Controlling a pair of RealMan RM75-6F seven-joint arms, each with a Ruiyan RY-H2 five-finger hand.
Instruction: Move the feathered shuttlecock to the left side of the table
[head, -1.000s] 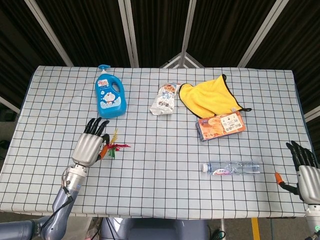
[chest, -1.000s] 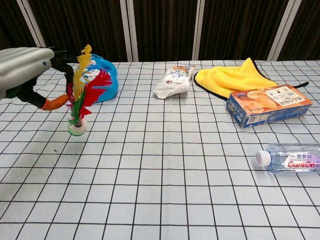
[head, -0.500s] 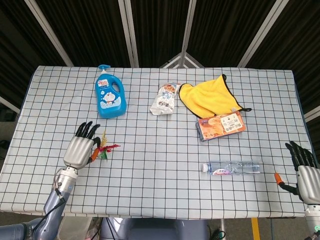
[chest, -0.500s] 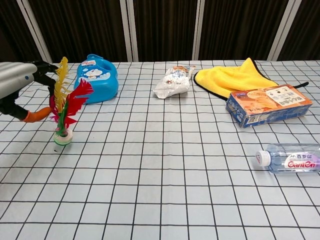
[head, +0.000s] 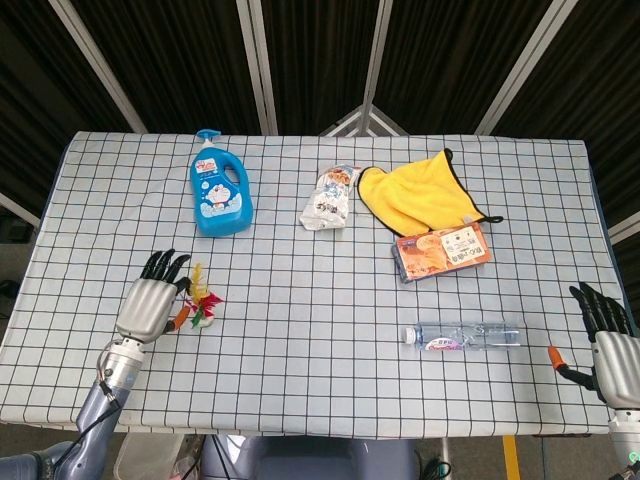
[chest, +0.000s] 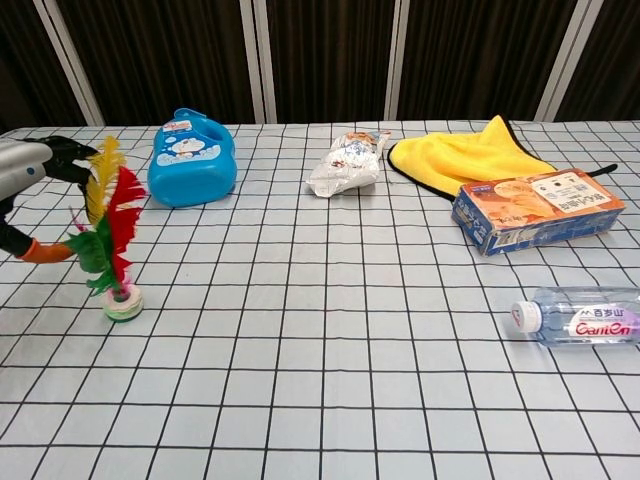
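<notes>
- The left hand (head: 146, 302) sits at the left side of the table, silver back upward, dark fingers (chest: 68, 152) open just beside the feathers of the feathered shuttlecock (chest: 110, 243) — it holds nothing, with its orange-tipped thumb low beside the stem.
- The feathered shuttlecock has a small round white base ringed in green, a short stem, and a loose plume of yellow, red and green feathers; in the head view (head: 199, 303) it shows only as a small bright tuft just beside the hand.
- Its base rests on the cloth and its long axis runs close to upright, feathers pointing up with a slight lean toward the left hand.
- Behind it stands a blue detergent bottle (head: 218, 188), well apart.
- The table (head: 300, 350) wears a white cloth with a black grid; dark curtains with pale vertical frames close off the room behind.
- Near the middle at the back lies a crumpled white snack bag (head: 330, 196), and just beside it a yellow cloth (head: 412, 193).
- In front of the cloth lies an orange box (head: 442, 251), and nearer the front edge a clear water bottle (head: 461, 336) on its side.
- The right hand (head: 612, 341) hovers at the far right edge — fingers spread, holding nothing.
</notes>
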